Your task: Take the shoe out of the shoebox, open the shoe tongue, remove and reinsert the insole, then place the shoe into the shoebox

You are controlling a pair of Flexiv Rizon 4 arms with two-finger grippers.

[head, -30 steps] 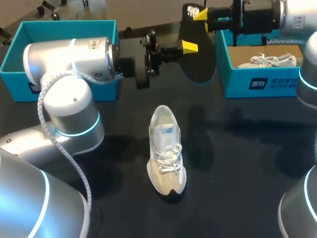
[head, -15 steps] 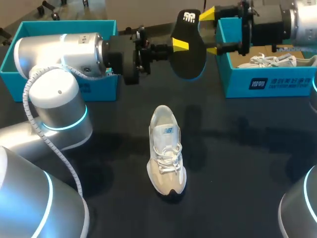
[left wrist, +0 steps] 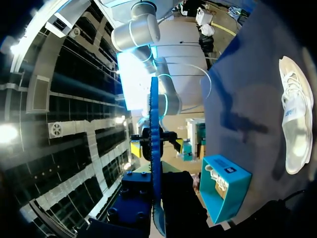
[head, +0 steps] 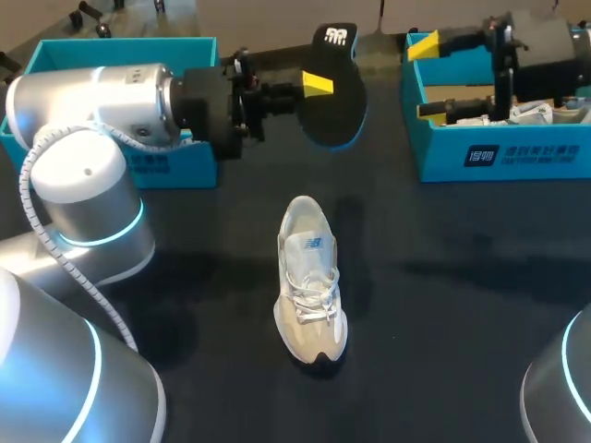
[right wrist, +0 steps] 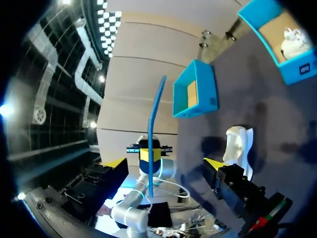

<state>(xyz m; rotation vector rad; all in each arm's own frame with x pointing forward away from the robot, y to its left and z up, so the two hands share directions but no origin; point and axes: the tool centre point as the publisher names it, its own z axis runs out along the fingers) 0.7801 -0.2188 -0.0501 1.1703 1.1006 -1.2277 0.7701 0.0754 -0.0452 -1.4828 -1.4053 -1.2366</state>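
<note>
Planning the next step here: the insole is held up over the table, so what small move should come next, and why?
Probably swing the left gripper down toward the opening of the shoe. It alone grips the insole; the right gripper stands open, apart from it, and the shoe sits upright on the table, opening up.

Your silver left arm (head: 102, 101) comes in from the left, wrist level and pointing right along the table's far side. The yellow-tipped left gripper (head: 312, 88) is clamped on a black foam insole (head: 334, 115), held above the table. Your right arm (head: 554, 41) sits at the far right, wrist level, pointing left. The right gripper (head: 423, 77) has its fingers spread wide, facing the left one, well apart from it.
</note>
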